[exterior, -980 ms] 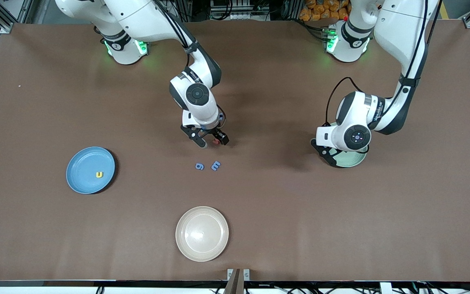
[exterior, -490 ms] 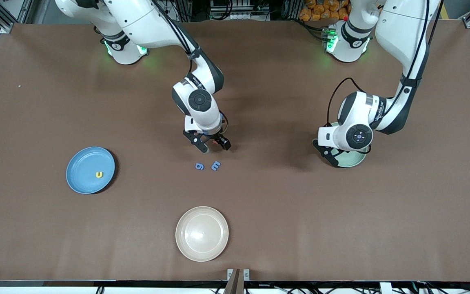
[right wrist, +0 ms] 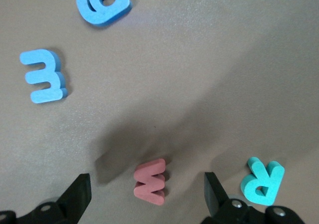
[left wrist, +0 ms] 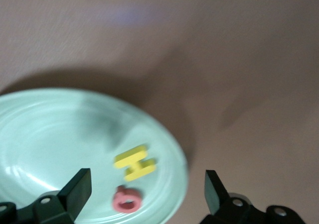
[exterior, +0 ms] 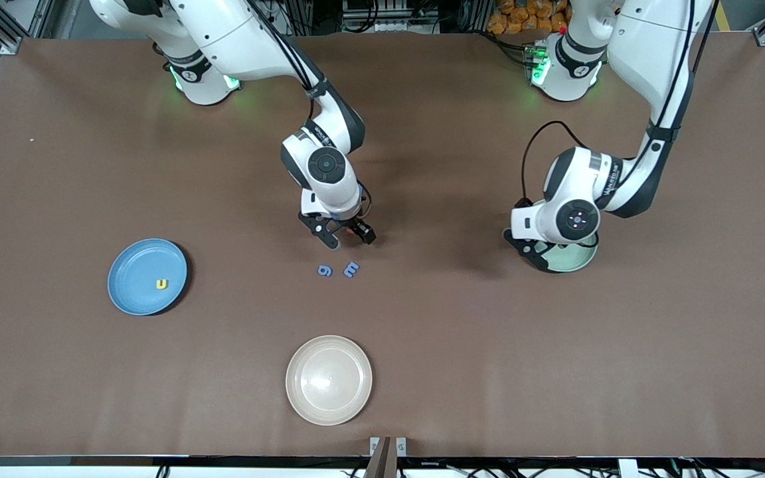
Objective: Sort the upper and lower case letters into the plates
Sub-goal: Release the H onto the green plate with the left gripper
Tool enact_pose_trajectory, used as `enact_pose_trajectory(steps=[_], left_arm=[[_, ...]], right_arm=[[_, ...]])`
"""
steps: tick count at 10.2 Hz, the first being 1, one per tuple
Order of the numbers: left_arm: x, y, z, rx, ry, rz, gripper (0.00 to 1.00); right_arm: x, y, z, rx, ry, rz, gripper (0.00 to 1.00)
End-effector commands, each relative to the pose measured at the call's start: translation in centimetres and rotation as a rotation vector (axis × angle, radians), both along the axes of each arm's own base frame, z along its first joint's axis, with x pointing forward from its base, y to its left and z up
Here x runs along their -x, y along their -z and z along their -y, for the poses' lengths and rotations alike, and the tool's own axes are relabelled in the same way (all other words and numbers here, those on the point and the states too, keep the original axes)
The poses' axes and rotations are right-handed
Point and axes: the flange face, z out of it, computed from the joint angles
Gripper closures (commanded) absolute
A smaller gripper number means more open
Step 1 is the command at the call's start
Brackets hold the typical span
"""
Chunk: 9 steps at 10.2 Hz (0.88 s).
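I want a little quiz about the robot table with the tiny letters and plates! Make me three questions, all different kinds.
1. True or false: the small yellow foam letter u lies in the round sky-blue plate.
2. Which two letters lie in the round pale mint-green plate?
A. yellow foam H and red foam Q
B. blue g and teal R
C. red w and blue M
3. Fill in: the right hand, fingers open, hovers over the small red foam letter ___.

Key: 1 true; 2 A; 3 w.
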Motion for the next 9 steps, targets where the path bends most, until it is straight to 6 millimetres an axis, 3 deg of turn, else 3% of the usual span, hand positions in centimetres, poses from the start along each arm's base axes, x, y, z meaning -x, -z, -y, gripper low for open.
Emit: enact_pose_trajectory(steps=[1,3,6,8,9], left_arm=[[0.6,-3.0,4.0,-0.047,-0.103,-0.003,0.00],[1.6,-3.3,6.4,-0.067,-0.168,0.006,0.00],[1.9,-3.6,7.2,-0.072,-0.196,0.012,0.00],[2.3,-4.1,8.7,-0.026,-0.248,-0.014,0.00],[2.5,-4.8,10.2,-0.004,-0.273,-0.016,0.00]], right_arm=[[0.0,0.1,-0.4,-0.004,0.013,-0.003,0.86],[0.8,0.6,-0.4,-0.004,0.003,-0.001,0.99],[1.3,0.4,-0.6,-0.003,-0.010,0.000,1.00],[0.2,-1.9,0.0,-0.012,-0.008,0.020,1.00],[-1.0,-3.6,1.4,0.001,-0.032,0.020,1.00]])
